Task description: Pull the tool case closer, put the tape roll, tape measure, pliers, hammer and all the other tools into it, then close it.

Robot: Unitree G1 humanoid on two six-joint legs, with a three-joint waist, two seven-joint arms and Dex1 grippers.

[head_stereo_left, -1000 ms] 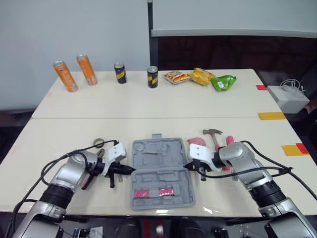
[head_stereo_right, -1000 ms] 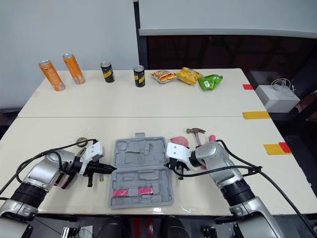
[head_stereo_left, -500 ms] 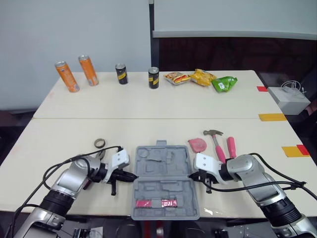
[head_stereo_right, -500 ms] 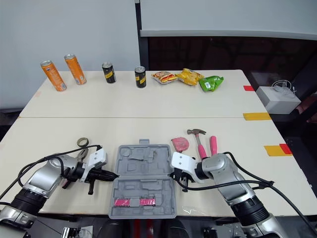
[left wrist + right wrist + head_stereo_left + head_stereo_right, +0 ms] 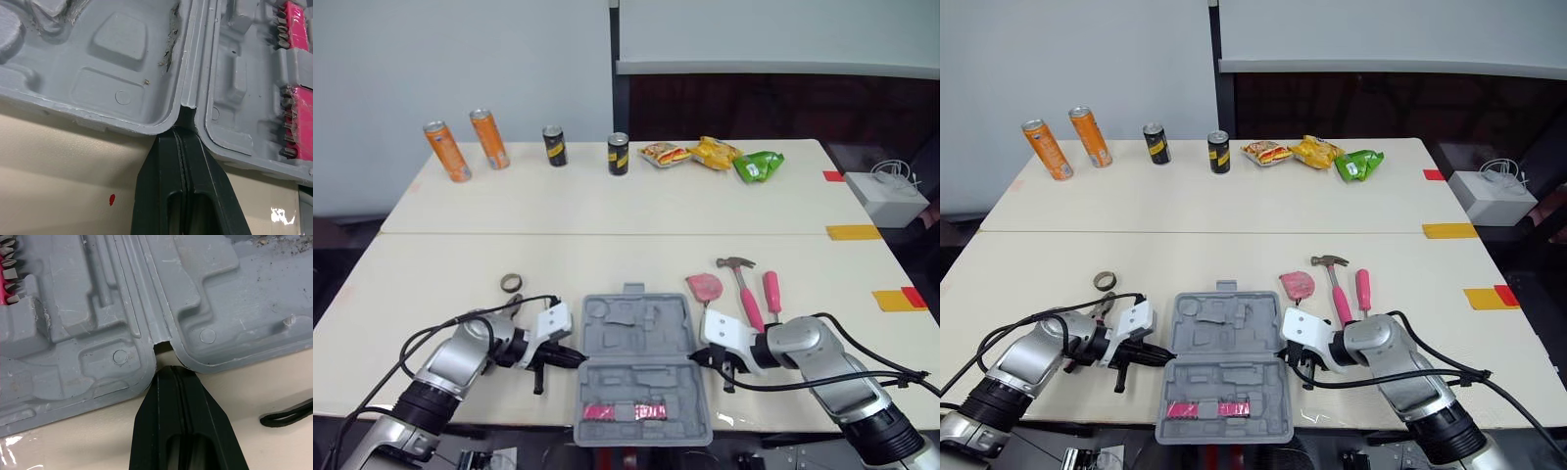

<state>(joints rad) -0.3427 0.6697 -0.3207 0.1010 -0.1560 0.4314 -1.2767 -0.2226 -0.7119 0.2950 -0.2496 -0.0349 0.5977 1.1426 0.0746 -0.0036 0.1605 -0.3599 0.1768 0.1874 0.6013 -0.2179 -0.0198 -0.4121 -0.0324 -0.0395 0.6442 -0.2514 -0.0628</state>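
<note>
**Open tool case flanked by two closed claws at the near edge**

The grey tool case [image 5: 639, 367] is laid open and flat at the near edge of the surface [image 5: 607, 245], with its lid half farther from the robot. Pink bit strips [image 5: 613, 410] are seated in the near half. The left claw [image 5: 576, 355] is set against the left end of the case's hinge line. Its two fingers are pressed together with nothing between them, and their tips are lodged in the hinge notch. The right claw [image 5: 695, 358] is placed likewise at the right end of the hinge, also closed and empty.

Just beyond the case's right corner, the pink tape measure [image 5: 704, 287], the hammer [image 5: 744, 294] and a pink-handled tool [image 5: 771, 291] are laid side by side. The tape roll [image 5: 511, 282] is seen beyond the left arm. Four cans [image 5: 490, 139] and three snack bags [image 5: 713, 154] are lined up along the far side.
</note>
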